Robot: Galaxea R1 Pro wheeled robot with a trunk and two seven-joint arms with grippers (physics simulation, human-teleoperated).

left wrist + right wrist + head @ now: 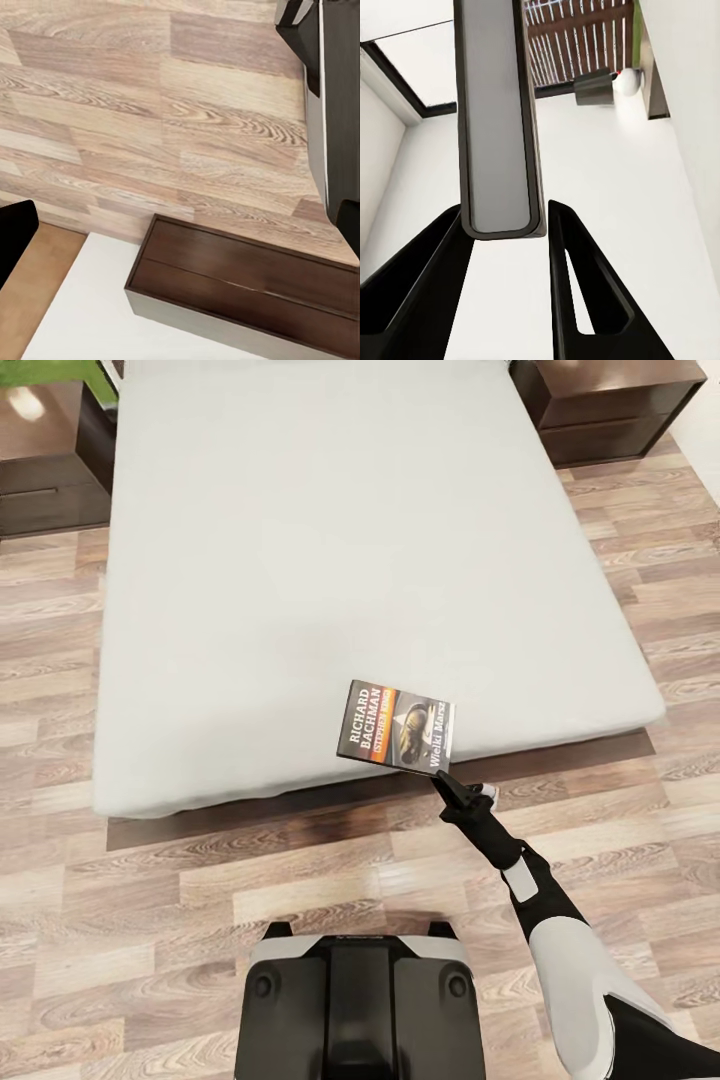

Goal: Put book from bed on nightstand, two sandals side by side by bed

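Right black two-fingered gripper (443, 775) is clamping the thin dark paperback book (397, 724) with its orange band. Book is hovering over the near edge of the low off-white platform bed (330, 560). Two dark reddish-brown wood nightstands (45, 455) (615, 405) are flanking the bed's head; the left gripper's state cannot be told.

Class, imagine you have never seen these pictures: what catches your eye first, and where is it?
The small dark paperback with an orange band, lifted at the near edge of the large off-white mattress bed, gripped in the right gripper's jaws. Dark reddish-brown wood nightstands flank the bed's far end.
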